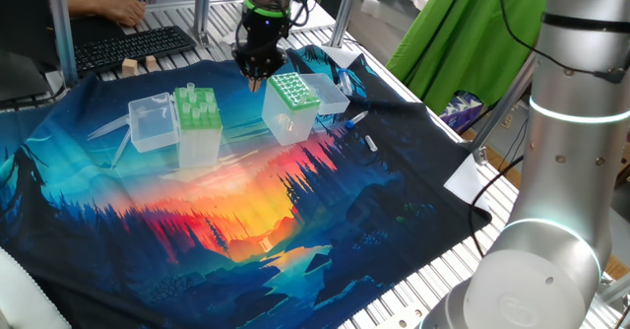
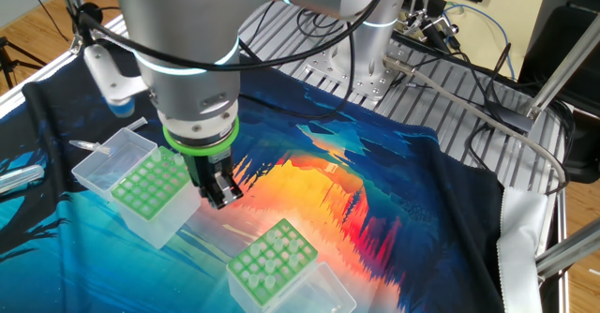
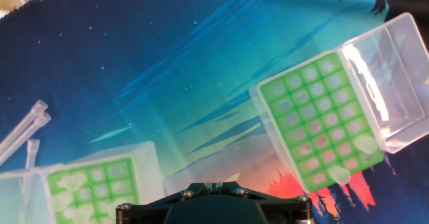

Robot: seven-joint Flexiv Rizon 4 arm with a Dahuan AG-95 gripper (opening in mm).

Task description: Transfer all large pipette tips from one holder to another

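Risk of a bent tip: gripper, jaws shut and empty at frame centre-left, could strike the large pipette tips.

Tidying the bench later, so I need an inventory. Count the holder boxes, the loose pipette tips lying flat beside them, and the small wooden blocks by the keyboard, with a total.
Holder boxes: 2
Loose pipette tips, as the hand view shows them: 3
Wooden blocks: 2
Total: 7
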